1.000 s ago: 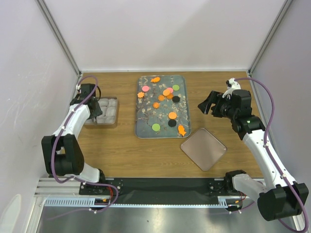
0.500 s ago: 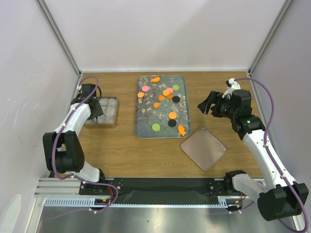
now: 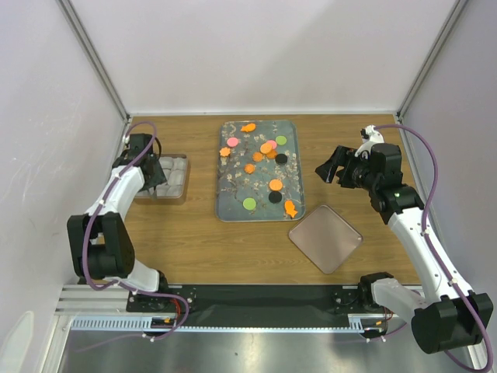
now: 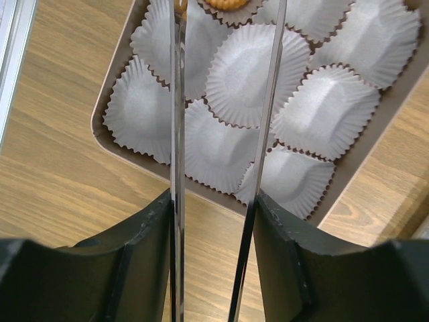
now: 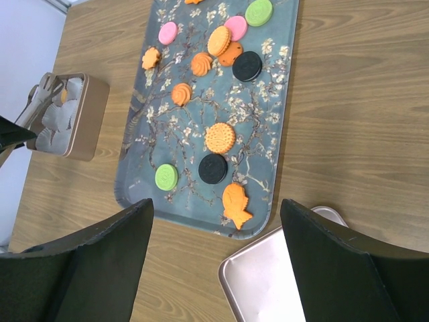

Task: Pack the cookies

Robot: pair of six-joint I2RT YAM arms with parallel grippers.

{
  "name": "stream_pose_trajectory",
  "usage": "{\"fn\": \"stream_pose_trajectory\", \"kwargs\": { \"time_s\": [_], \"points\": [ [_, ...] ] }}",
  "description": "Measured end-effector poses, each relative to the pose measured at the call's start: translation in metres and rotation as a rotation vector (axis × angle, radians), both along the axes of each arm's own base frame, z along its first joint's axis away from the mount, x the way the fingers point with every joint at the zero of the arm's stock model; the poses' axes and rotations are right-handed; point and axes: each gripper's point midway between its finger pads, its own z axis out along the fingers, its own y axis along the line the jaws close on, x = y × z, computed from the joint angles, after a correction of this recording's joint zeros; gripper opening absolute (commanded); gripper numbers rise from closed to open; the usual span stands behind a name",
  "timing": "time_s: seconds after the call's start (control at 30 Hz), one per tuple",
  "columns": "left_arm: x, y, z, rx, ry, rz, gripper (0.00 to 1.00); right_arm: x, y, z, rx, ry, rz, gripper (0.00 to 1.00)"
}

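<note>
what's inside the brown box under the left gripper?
White fluted paper liners fill the box; the ones in full view are empty. One orange cookie sits in a liner at the wrist view's top edge. The left gripper fingers hide thin strips.

- We see a table (image 3: 194, 233) of matt, grained wood.
- The floral tray (image 5: 228, 100) looks smooth and glossy to us.
- The cups (image 4: 241, 74) are white pleated paper.
- The square lid (image 3: 326, 237) looks like satin metal.
- The cookies (image 5: 219, 137) look matt, some ridged.
</note>
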Motion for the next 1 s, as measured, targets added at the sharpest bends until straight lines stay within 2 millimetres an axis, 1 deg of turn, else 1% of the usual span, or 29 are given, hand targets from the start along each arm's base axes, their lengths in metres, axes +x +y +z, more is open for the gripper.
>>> {"fn": "stream_pose_trajectory", "kwargs": {
  "time_s": [0.1, 0.27, 0.33, 0.4, 0.47, 0.57, 0.73, 0.77, 0.83, 0.9, 1.0],
  "points": [
    [0.000, -0.003, 0.006, -0.012, -0.021, -0.008, 0.51, -0.001, 0.001, 0.000, 0.003, 0.000, 0.005, 0.83],
    [-0.001, -0.010, 0.025, -0.026, -0.076, -0.032, 0.51, -0.001, 0.001, 0.000, 0.003, 0.001, 0.007, 0.83],
    [-0.001, -0.019, 0.033, -0.025, -0.096, -0.056, 0.51, -0.001, 0.001, 0.000, 0.004, 0.002, 0.008, 0.83],
    [-0.002, -0.034, 0.041, -0.028, -0.109, -0.100, 0.51, 0.000, 0.002, -0.001, 0.004, 0.004, 0.010, 0.83],
    [0.001, -0.059, 0.050, -0.031, -0.126, -0.171, 0.51, 0.000, 0.002, -0.002, 0.004, 0.008, 0.010, 0.83],
    [0.002, -0.106, 0.061, -0.047, -0.153, -0.294, 0.51, 0.000, 0.002, -0.003, 0.003, 0.012, 0.010, 0.83],
    [-0.009, -0.170, 0.067, -0.070, -0.158, -0.458, 0.51, 0.001, 0.002, -0.003, 0.003, 0.012, 0.009, 0.83],
    [-0.010, -0.180, 0.067, -0.072, -0.155, -0.483, 0.51, 0.000, 0.002, -0.003, 0.002, 0.012, 0.009, 0.83],
    [-0.012, -0.207, 0.064, -0.079, -0.141, -0.546, 0.51, 0.000, 0.002, -0.003, 0.002, 0.013, 0.009, 0.83],
    [-0.013, -0.227, 0.057, -0.080, -0.121, -0.590, 0.51, 0.001, 0.001, -0.003, 0.001, 0.012, 0.007, 0.83],
    [-0.016, -0.248, 0.042, -0.074, -0.078, -0.635, 0.51, 0.001, 0.001, -0.004, 0.000, 0.012, 0.005, 0.83]
  ]
}}
